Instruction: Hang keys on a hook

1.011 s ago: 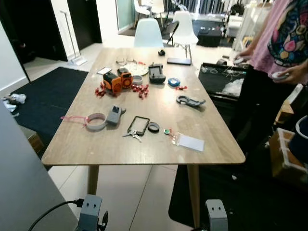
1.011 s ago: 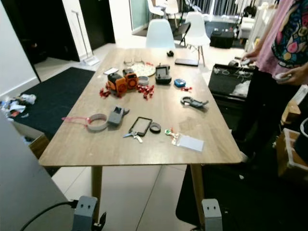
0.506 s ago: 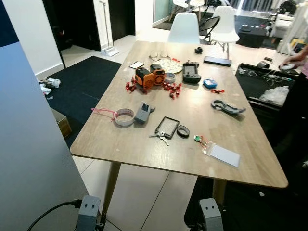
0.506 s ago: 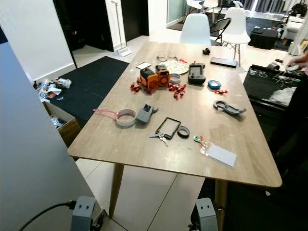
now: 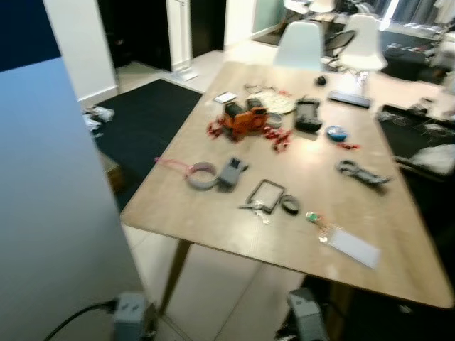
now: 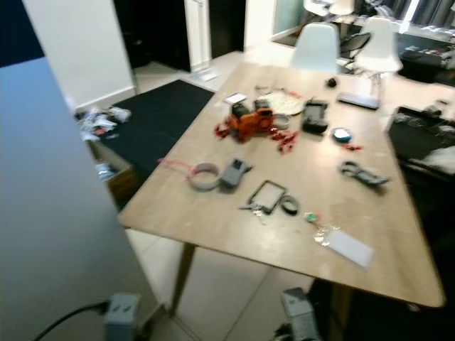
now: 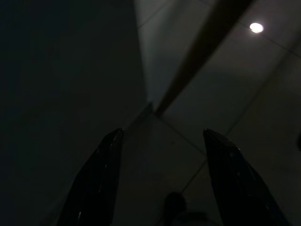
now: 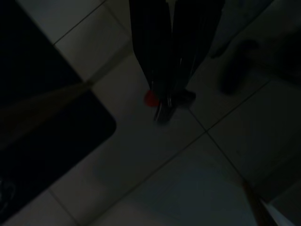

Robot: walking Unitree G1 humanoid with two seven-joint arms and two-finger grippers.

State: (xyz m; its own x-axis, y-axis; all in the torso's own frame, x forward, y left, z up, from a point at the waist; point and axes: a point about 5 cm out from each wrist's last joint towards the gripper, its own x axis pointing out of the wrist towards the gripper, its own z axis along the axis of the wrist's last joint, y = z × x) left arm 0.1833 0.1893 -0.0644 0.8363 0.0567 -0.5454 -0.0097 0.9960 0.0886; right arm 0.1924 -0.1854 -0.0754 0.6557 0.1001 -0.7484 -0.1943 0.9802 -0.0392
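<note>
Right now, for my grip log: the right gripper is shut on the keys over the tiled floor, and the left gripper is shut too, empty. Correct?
Not quite. The left gripper is open: the left wrist view shows its fingers wide apart, nothing between them. The right gripper is indeed shut on the keys over the tiled floor.

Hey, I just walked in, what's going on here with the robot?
The robot seems to be on the move beside a cluttered wooden table; its head views are blurred. Its right gripper hangs over the tiled floor, fingers shut on what look like keys with a red tag, not yet hung. The left gripper hangs idle and open. Another bunch of keys lies on the table.
</note>
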